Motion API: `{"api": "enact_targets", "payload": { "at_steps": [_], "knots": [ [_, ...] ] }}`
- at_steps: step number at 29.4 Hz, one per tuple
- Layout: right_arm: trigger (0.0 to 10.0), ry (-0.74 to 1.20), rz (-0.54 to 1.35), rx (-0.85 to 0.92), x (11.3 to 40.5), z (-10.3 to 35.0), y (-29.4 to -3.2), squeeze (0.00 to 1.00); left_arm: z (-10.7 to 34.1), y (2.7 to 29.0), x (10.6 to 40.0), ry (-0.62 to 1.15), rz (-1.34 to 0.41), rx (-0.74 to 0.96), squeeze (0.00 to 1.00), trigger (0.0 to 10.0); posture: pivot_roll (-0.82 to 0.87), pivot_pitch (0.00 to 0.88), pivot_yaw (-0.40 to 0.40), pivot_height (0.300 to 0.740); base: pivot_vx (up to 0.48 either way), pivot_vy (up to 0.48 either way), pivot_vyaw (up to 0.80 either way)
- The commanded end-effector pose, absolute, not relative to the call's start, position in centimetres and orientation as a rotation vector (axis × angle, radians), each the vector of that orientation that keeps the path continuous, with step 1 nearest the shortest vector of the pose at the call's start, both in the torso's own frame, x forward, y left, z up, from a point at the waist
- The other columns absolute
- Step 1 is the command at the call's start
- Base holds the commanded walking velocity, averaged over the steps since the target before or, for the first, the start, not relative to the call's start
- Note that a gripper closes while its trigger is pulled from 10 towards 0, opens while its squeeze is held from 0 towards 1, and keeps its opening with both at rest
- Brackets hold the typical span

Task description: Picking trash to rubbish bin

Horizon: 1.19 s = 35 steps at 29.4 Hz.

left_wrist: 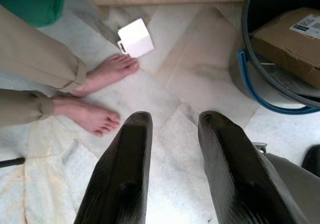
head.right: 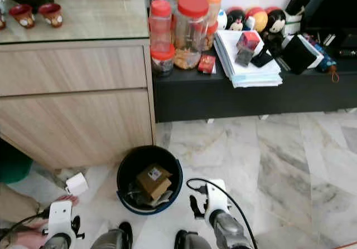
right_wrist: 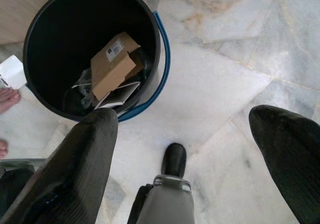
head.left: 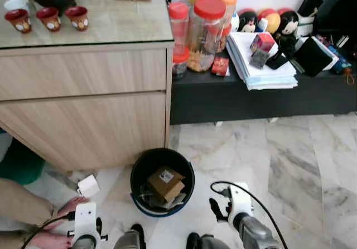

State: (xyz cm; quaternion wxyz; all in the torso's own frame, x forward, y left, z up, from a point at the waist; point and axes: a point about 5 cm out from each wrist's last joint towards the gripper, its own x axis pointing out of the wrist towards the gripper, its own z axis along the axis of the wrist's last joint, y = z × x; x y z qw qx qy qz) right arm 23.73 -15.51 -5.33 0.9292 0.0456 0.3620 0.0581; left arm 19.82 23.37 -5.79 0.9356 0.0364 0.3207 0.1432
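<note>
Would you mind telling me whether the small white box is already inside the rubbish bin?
No, the small white box lies on the marble floor beside the rubbish bin, near a person's foot.

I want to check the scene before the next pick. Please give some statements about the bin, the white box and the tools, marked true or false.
1. A brown cardboard box lies inside the black bin. True.
2. The white box is in the bin. False: it lies on the floor beside it.
3. The right tool holds trash. False: it is open and empty.
4. The left tool is open. True.
5. A person's bare feet are near the white box. True.
</note>
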Motion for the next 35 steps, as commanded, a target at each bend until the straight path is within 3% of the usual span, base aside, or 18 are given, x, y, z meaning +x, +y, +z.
{"api": "enact_targets", "payload": {
  "at_steps": [1, 18, 35],
  "knots": [
    [10.0, 0.784, 0.088, 0.117, 22.6, -6.1, -15.8, 0.00, -6.5, 23.4, 18.6, 0.703, 0.313, 0.082, 0.00, 10.0, 0.10, 0.165, -0.065, 0.740, 0.000, 0.000, 0.00],
    [10.0, 0.846, 0.052, 0.109, 21.1, -7.1, -16.3, 0.00, -7.9, 23.2, 16.2, 0.801, 0.322, 0.103, 0.00, 10.0, 0.11, 0.169, -0.057, 0.740, 0.000, 0.000, 0.00],
    [10.0, 0.904, 0.036, 0.088, 19.4, -8.0, -16.8, 0.00, -8.1, 22.8, 15.9, 0.804, 0.310, 0.080, 0.00, 10.0, 0.11, 0.178, -0.056, 0.740, 0.000, 0.000, 0.00]
  ]
}}
